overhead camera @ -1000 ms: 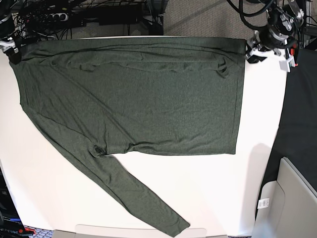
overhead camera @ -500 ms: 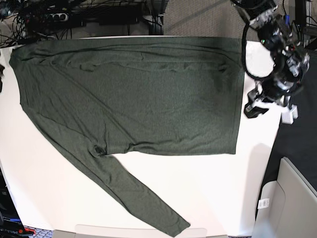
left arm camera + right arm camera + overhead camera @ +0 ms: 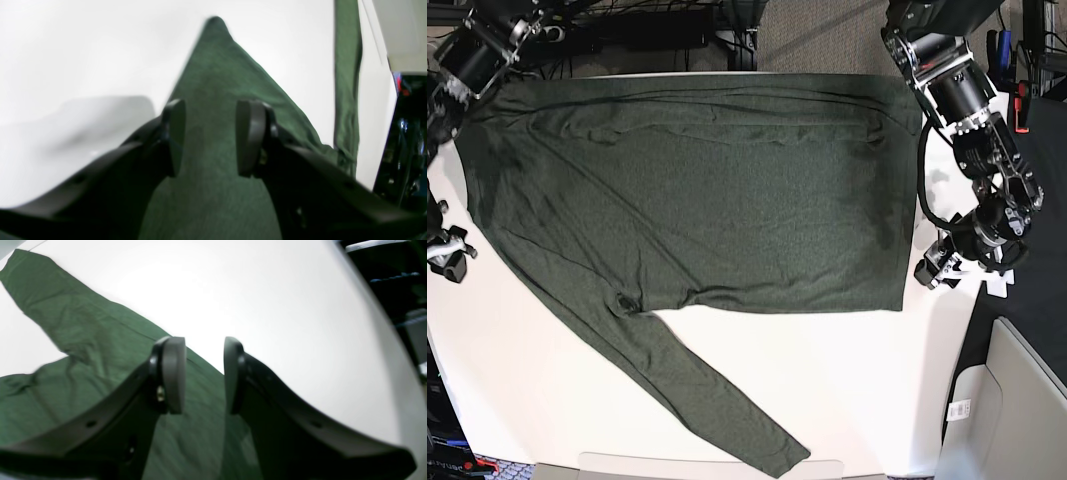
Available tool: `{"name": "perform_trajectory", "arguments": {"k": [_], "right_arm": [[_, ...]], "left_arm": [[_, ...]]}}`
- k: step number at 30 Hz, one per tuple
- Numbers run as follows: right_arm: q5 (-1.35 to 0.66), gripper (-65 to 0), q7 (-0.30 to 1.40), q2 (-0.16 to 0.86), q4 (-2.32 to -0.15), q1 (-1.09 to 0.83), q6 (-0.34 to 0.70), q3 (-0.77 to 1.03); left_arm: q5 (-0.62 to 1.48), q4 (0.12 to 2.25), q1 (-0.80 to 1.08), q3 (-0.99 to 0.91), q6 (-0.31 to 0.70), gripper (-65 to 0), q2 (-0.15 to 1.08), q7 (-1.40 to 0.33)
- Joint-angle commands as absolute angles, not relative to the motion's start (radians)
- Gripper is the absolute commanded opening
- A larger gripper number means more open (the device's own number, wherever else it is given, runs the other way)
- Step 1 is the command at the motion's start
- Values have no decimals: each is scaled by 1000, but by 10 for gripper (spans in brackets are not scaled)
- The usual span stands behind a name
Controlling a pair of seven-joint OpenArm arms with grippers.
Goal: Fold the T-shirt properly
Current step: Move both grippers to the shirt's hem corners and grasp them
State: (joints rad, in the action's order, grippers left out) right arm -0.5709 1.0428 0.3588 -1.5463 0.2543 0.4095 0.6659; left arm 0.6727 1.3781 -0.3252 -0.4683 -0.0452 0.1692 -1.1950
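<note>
- The T-shirt [image 3: 697, 190] lies spread flat on the white tabletop [image 3: 867, 390], its body filling the far half from the left edge almost to the right edge.
- One long sleeve [image 3: 707, 395] runs diagonally from the body's near left part toward the near middle edge of the tabletop.
- The left hand [image 3: 942, 265] is low at the right side, just beside the shirt's right hem near its near corner.
- In the left wrist view its fingers [image 3: 175, 133] stand apart with nothing between them, green fabric below.
- The right hand [image 3: 449, 250] is at the tabletop's left edge, just beside the shirt's left side.
- In the right wrist view its fingers [image 3: 173, 373] are also parted and empty, above the cloth's edge.
</note>
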Motion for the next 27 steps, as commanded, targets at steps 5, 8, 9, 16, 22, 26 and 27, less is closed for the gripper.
{"name": "perform_trajectory", "arguments": {"k": [5, 8, 9, 16, 22, 26, 27], "right_arm": [[-558, -451, 1003, 383, -1483, 351, 409, 641], [-558, -451, 974, 383, -1446, 371, 409, 619], [-558, -451, 970, 383, -1438, 378, 409, 615], [-558, -451, 969, 381, -1425, 386, 409, 615], [-558, -451, 969, 389, -1425, 387, 409, 622], [-558, -451, 969, 389, -1425, 387, 409, 622], [-558, -451, 969, 387, -1425, 389, 409, 622]], "left_arm": [[690, 1264, -381, -458, -41, -404, 180, -1055], [690, 1207, -389, -387, -39, -404, 180, -940], [690, 1194, -387, -360, -39, -404, 180, -894], [636, 1076, -390, -189, -41, -404, 180, -682], [611, 1003, -392, -99, -41, -404, 176, -578], [611, 986, -386, -64, -36, -404, 176, -579], [613, 987, -384, -53, -36, -404, 174, -581]]}}
